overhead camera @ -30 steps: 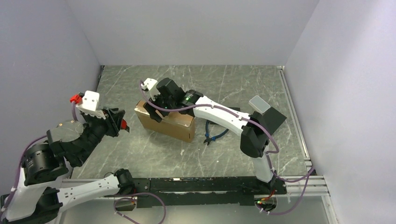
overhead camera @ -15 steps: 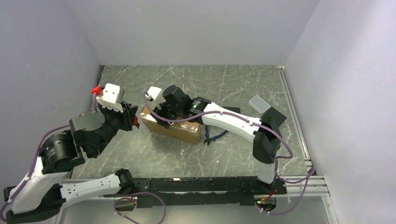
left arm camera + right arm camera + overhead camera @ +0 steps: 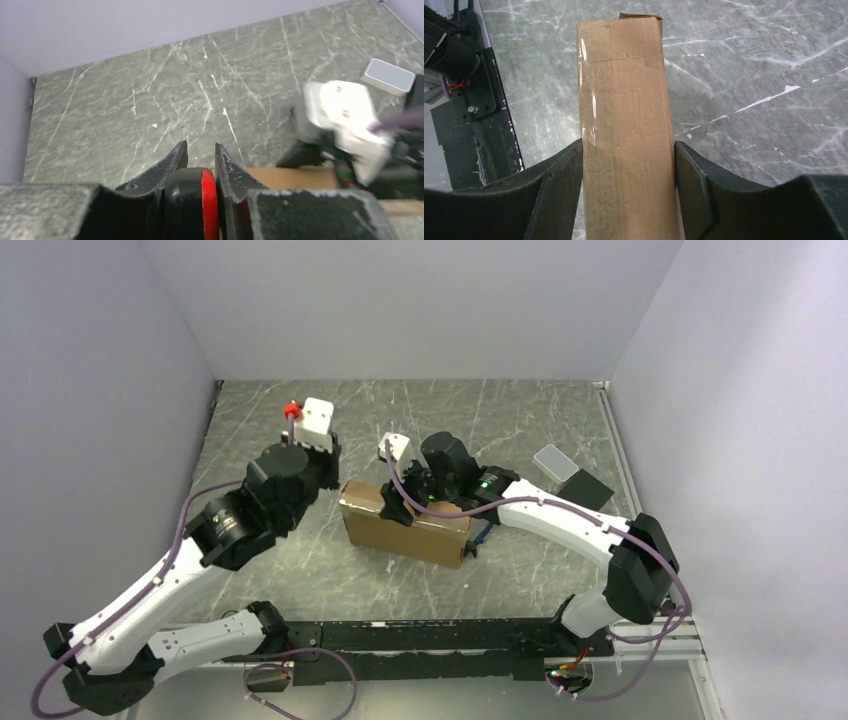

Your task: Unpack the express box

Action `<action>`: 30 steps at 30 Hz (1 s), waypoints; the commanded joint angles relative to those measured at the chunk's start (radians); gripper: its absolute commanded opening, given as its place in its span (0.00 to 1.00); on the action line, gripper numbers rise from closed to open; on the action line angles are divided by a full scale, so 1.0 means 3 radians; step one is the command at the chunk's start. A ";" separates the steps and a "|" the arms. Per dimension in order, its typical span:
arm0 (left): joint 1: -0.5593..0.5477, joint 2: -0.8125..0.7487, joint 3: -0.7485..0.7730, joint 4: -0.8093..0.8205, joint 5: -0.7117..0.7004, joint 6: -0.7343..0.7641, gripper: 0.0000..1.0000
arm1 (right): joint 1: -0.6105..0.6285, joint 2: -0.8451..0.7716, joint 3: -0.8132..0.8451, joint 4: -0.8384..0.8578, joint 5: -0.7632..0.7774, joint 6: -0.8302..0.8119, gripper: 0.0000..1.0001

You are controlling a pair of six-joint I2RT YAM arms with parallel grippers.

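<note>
Top external view has the grey marbled worktop carrying the express box near its middle, closed and turned up on a long edge so that a narrow face points upward. I cannot tell whether it rests fully on the surface or is raised a little. In the right wrist view the right tool is spread wide across that narrow face, one finger pressed to each broad side. A strip of clear tape runs along the cardboard between them. The left arm reaches in from the left, and its tool hangs just beside the box's left end. Its fingers are drawn to a narrow gap with a small red-and-black object between them. Well to the right, a small translucent white case lies beside a black pad, apart from the action. By my reading, the step in hand is steadying the carton for opening, with nothing unpacked yet. The next move calls for the left tool to bring the cutter it holds to the box and cut the tape while the right clamps firmly; the tape may resist.
</note>
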 commanded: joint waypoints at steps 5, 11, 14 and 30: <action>0.0955 0.0103 0.0096 0.0190 0.0716 -0.0411 0.00 | -0.0069 -0.0078 -0.0257 0.0072 -0.0220 0.0129 0.55; 0.0987 -0.0101 -0.0270 0.0483 0.0836 -0.0639 0.00 | -0.0070 -0.0025 -0.0222 0.0074 -0.0258 0.0101 0.54; 0.1004 -0.0068 -0.0343 0.0592 0.0891 -0.0629 0.00 | -0.0069 0.0008 -0.0197 0.0068 -0.0293 0.0092 0.54; 0.1062 0.0117 -0.0375 0.0724 0.0967 -0.0405 0.00 | -0.0068 0.0023 -0.0184 0.0050 -0.0303 0.0121 0.53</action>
